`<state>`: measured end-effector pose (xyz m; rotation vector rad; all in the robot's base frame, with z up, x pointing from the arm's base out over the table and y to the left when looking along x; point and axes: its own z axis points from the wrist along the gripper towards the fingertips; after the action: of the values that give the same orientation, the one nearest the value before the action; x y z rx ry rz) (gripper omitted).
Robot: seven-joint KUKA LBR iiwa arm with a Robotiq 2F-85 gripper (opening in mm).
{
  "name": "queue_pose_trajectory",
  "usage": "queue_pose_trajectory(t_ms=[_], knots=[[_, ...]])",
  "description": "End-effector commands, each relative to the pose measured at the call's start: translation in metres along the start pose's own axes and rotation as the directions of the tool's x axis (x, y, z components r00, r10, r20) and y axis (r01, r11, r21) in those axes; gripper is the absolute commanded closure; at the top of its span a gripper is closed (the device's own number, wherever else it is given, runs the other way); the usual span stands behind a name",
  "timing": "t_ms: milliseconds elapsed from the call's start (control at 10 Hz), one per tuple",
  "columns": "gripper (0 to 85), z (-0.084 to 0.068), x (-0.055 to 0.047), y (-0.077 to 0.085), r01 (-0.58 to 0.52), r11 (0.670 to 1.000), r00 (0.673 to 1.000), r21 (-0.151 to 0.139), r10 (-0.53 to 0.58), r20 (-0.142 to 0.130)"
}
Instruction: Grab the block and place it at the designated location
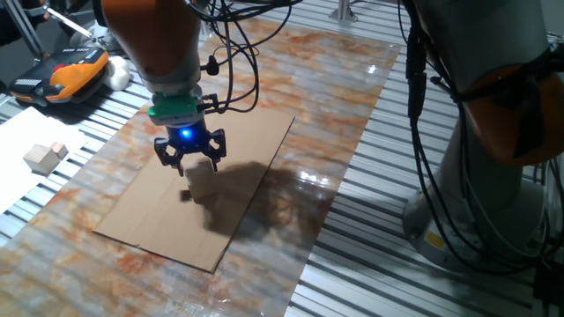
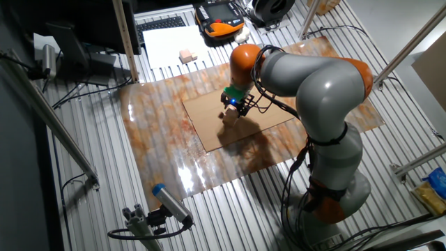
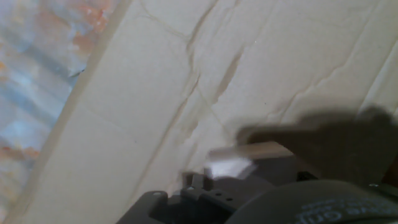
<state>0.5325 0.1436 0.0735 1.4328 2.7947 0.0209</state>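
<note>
The gripper (image 1: 189, 161) hangs over the cardboard sheet (image 1: 132, 211), a little above the middle of the picture in one fixed view. Its fingers point down and stand spread.

In the other fixed view the block (image 2: 230, 118) shows as a tan cube right under the gripper (image 2: 235, 109), at its lower-left edge and over the sheet (image 2: 209, 125). The hand view is blurred. It shows a tan face of the block (image 3: 264, 151) close to the fingertips, lower right of centre, with the creased sheet (image 3: 124, 93) filling the rest. The jaws seem to bracket the cube, but I cannot tell whether they grip it or only stand around it. I also cannot tell whether it rests on the sheet or is lifted.

A small dark mark (image 1: 185, 195), probably a shadow of the gripper, sits just below the gripper in the frame and a touch to the left, at the edge of the arm's shadow. The block lies near it but slightly toward the top of the frame. The coming move should be up, away from the block.

The cube has no long axis, so its turn matters little.
</note>
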Motion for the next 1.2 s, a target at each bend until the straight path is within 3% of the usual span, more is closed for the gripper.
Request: queue_pose_trajectory(t_ms=[0,100,200,300,400,500,600,700,800,900,1000,1100], knots=[[17.0,0.0,0.0,0.0,0.0,1.0,1.0,0.008,0.0,0.007],[17.0,-0.002,-0.002,0.001,-0.005,0.999,1.0,0.037,0.004,0.023],[17.0,-0.01,-0.003,-0.002,0.012,0.999,1.0,0.034,-0.012,0.011],[17.0,-0.018,-0.004,-0.004,0.012,1.0,1.0,0.012,-0.012,-0.009],[17.0,-0.027,-0.005,-0.008,0.017,1.0,1.0,0.015,-0.017,-0.007],[17.0,-0.035,-0.008,-0.011,0.021,1.0,1.0,0.0,-0.021,-0.01],[34.0,-0.042,-0.012,-0.014,0.061,0.998,0.997,-0.03,-0.062,-0.044],[51.0,-0.047,-0.016,-0.014,0.121,0.992,0.991,-0.044,-0.123,-0.056],[85.0,-0.056,-0.026,-0.014,0.257,0.966,0.965,-0.036,-0.258,-0.05],[85.0,-0.066,-0.037,-0.015,0.364,0.931,0.93,-0.026,-0.365,-0.038],[85.0,-0.078,-0.052,-0.019,0.487,0.873,0.872,-0.029,-0.488,-0.037],[85.0,-0.087,-0.068,-0.021,0.601,0.799,0.799,-0.017,-0.602,-0.019]])
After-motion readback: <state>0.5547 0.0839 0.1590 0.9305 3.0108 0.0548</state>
